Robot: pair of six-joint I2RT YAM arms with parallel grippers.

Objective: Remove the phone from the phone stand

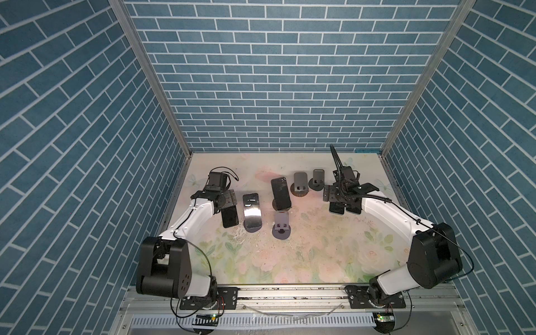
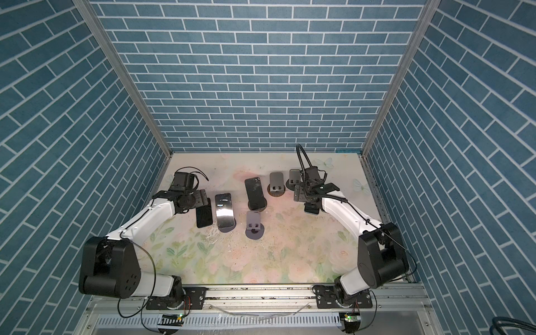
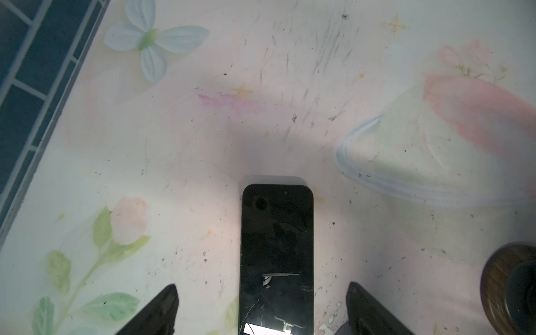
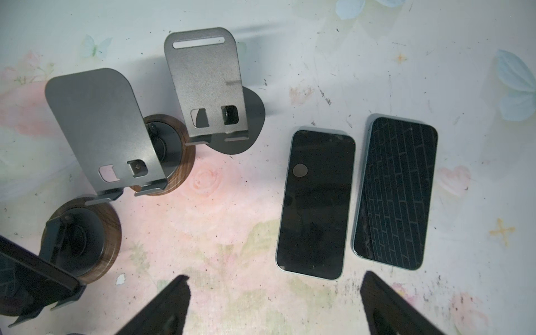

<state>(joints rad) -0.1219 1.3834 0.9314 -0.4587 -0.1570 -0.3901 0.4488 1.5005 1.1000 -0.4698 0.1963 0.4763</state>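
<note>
Two phones lean on stands mid-table in both top views: a shiny reflective phone (image 1: pixel 252 211) (image 2: pixel 224 211) and a dark phone (image 1: pixel 280 193) (image 2: pixel 255 190) on a wooden-based stand (image 1: pixel 285 208). Left of them a black phone (image 3: pixel 277 255) (image 1: pixel 230 217) lies flat on the table. My left gripper (image 3: pixel 262 287) hangs over it, open, its fingers (image 3: pixel 165 307) clear of the phone's sides. At the right, my right gripper (image 4: pixel 275 277) is open and empty above the table, just short of two flat phones (image 4: pixel 316 203) (image 4: pixel 396 191).
Three empty grey stands are on the table: one near the front middle (image 1: pixel 281 226) and two at the back (image 4: pixel 101 130) (image 4: pixel 208 87). A wooden stand base (image 3: pixel 510 290) is well to the right of the left gripper. Blue brick walls (image 1: pixel 162 174) enclose the floral table.
</note>
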